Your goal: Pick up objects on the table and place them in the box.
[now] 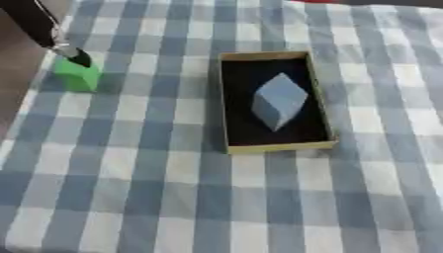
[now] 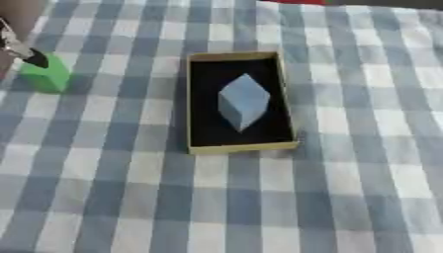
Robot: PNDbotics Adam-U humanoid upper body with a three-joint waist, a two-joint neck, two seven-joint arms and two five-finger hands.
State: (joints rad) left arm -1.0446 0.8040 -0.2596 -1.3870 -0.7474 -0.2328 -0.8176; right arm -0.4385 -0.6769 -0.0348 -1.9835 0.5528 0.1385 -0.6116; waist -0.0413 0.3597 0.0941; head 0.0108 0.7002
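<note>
Green block [image 1: 78,75] remaining on the checked counter [image 1: 173,197]; pale blue block [image 1: 279,101] lying in the box [image 1: 227,104].
Left hand [image 1: 76,56] above green block's top; fingers' state — cannot tell.

We saw the box [image 1: 275,146] lying mid-table on the cloth [image 1: 173,197]; inside it sat a block [image 1: 279,101], tilted on edge; well to the left, near the table's edge, stood a cube [image 1: 78,75]; the left hand [image 1: 71,53] was above its top.
</note>
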